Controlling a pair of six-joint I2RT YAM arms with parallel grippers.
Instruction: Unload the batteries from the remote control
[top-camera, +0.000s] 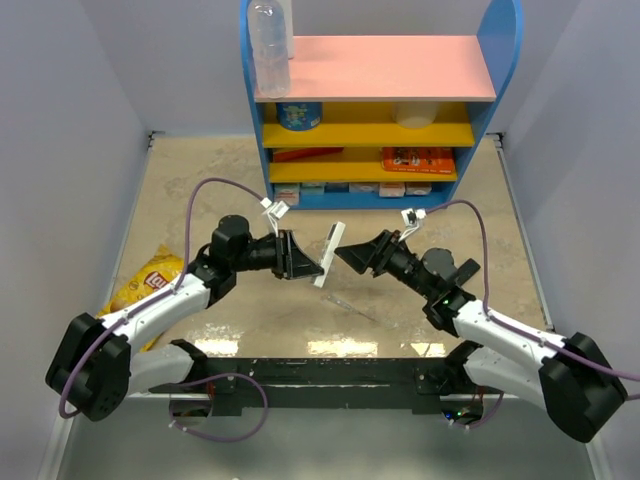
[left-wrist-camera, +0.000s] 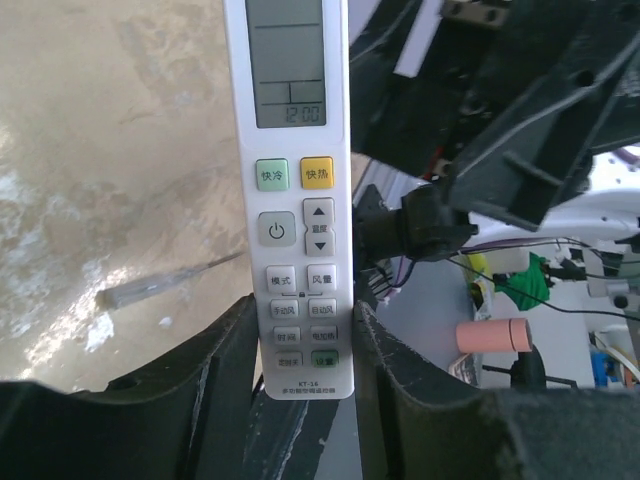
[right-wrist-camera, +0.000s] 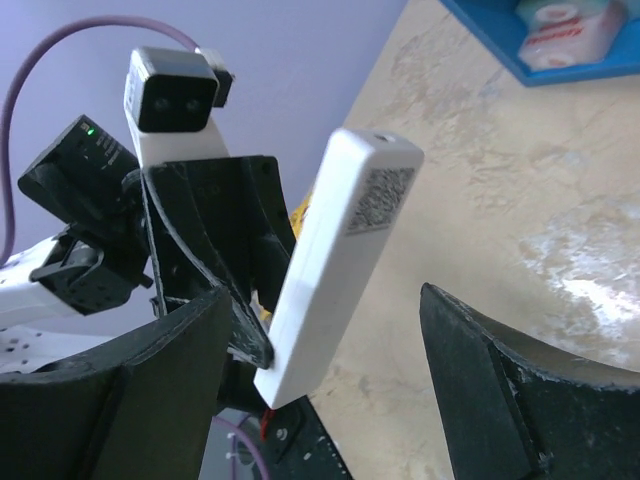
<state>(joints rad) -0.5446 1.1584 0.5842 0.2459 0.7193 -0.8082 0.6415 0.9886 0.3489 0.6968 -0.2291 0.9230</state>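
My left gripper (top-camera: 312, 266) is shut on the lower end of a white remote control (top-camera: 330, 254) and holds it above the table. In the left wrist view the remote (left-wrist-camera: 297, 200) shows its button face, with its bottom edge pinched in the gripper (left-wrist-camera: 305, 340). My right gripper (top-camera: 343, 254) is open, just right of the remote. In the right wrist view the remote's plain back (right-wrist-camera: 335, 260) stands between the wide-open jaws of that gripper (right-wrist-camera: 320, 375), touching neither. No batteries are in view.
A thin grey stick (top-camera: 350, 304) lies on the table below the remote and also shows in the left wrist view (left-wrist-camera: 170, 283). A yellow chips bag (top-camera: 150, 280) lies at the left. A blue shelf (top-camera: 380, 100) with a clear bottle (top-camera: 268, 48) stands at the back.
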